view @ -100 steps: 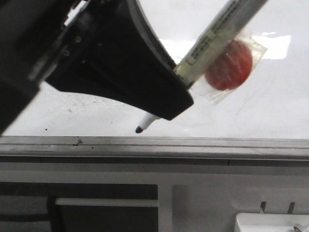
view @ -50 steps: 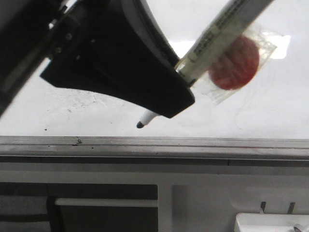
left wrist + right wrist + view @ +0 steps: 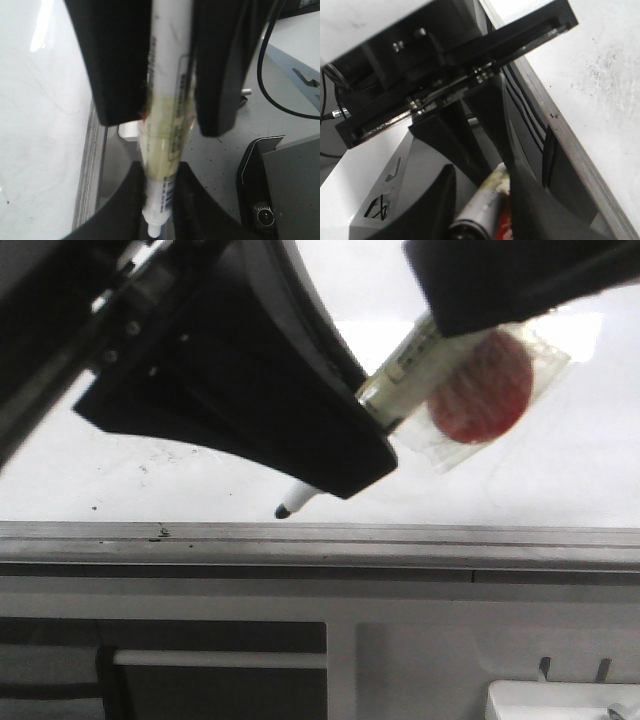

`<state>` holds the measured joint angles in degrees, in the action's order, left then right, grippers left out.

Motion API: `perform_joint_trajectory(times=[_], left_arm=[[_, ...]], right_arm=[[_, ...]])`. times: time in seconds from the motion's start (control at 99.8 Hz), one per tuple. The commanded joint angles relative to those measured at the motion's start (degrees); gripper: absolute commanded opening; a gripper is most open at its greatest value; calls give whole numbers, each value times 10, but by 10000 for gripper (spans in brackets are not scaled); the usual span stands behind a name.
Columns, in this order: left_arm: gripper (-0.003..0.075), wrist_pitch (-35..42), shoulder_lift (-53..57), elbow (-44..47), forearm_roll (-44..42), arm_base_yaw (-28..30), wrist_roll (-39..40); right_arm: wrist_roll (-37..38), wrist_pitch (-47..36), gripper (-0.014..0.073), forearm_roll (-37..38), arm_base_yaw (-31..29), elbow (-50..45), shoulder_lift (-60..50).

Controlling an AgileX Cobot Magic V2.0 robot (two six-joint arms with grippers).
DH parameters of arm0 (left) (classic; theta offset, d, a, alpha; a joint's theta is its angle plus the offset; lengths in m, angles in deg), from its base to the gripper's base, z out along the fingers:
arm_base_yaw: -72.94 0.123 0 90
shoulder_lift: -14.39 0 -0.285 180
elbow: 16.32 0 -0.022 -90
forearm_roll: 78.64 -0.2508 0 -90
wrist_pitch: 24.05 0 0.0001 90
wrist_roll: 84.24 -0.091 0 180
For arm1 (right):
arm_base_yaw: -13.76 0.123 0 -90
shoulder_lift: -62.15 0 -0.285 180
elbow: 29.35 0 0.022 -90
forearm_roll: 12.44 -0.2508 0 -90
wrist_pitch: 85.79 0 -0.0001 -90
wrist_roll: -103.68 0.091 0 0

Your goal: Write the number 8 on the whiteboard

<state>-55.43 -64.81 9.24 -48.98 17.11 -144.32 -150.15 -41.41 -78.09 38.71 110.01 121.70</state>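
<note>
My left gripper (image 3: 372, 452) is shut on a white marker (image 3: 400, 380), whose black tip (image 3: 285, 510) points down-left just above the whiteboard's grey frame (image 3: 320, 540). A red disc in clear wrap (image 3: 480, 385) is taped to the marker. My right gripper (image 3: 440, 310) stands with its jaws open around the marker's rear end. In the left wrist view the left gripper (image 3: 159, 172) holds the marker, with the right fingers (image 3: 120, 75) further up it. The whiteboard (image 3: 560, 470) shows only a faint thin curve (image 3: 497, 472); no clear number 8 is visible.
Grey speckled smudges (image 3: 150, 460) mark the board. A white box (image 3: 560, 700) sits below the frame at right. In the left wrist view a black device (image 3: 265, 200) and a black cable (image 3: 265, 85) lie on the grey table beside the board.
My right gripper has come in from the upper right and now covers the marker's rear end. My left gripper and the marker tip shifted slightly down-left.
</note>
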Motion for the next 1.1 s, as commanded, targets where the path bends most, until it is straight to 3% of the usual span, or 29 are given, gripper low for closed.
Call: perform_joint_trajectory(times=[0.0,0.13,0.23,0.3,0.451,0.521,0.641,0.771,1.092], left_arm=[[-20,33,17,-20,12,-4,-1],[-20,36,18,-20,13,-4,-1],[25,48,30,-20,20,-4,1],[139,55,48,-20,26,-1,13],[489,49,119,-20,24,25,85],[543,48,163,-14,23,48,123],[494,57,245,13,23,98,178],[389,68,338,59,23,150,234],[-18,78,461,150,31,210,253]], right_arm=[[-2,16,78,-22,1,19,8],[-2,26,-68,-10,1,19,13],[-7,-1,-44,-3,1,19,0],[-10,-41,-43,2,1,19,-23],[-33,-125,-43,10,1,19,-95],[-33,-146,-43,38,1,19,-128],[-33,-179,-43,127,1,19,-168],[-33,-256,-43,159,1,19,-166],[-33,-375,-43,162,1,19,-100]])
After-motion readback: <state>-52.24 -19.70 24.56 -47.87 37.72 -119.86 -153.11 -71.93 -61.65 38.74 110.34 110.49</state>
